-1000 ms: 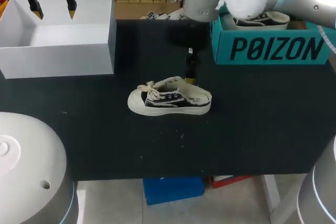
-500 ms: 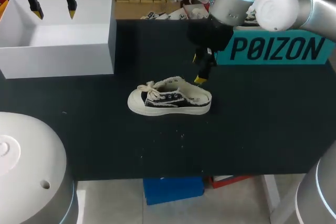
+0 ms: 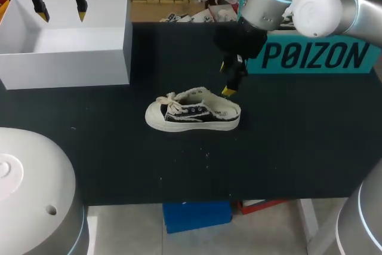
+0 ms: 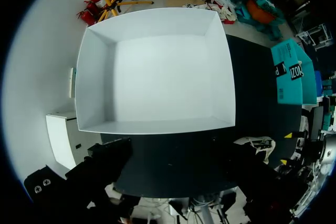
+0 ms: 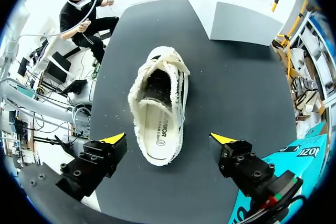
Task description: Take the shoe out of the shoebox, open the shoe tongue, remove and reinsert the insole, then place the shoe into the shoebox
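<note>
Left: white shoebox (image 3: 65,40) sits at the far-left corner of the black table (image 3: 119,165), open side up, nothing inside it in the left wrist view (image 4: 155,77). Left gripper (image 3: 61,11) hangs over the box's far wall with its fingers spread and nothing between them. Its yellow tips don't show in its own wrist view, only the dark finger bodies.

Centre: shoe (image 3: 193,111) is out of the box, upright on its sole mid-table, well apart from the shoebox. Toe and laces (image 3: 170,101) point toward the left side, heel toward the right. It is a black canvas upper with a cream sole and frayed cream trim. In the right wrist view the shoe (image 5: 157,103) is seen from above with the insole (image 5: 155,129) lying flat inside.

Right: right gripper (image 3: 230,85) is just above the heel end, fingers wide apart. In its wrist view (image 5: 168,139) the tips stand either side of the heel, clear of it, gripping nothing.

Far right: teal box (image 3: 316,55) at the table's far-right corner, partly behind the right arm (image 3: 310,4).
</note>
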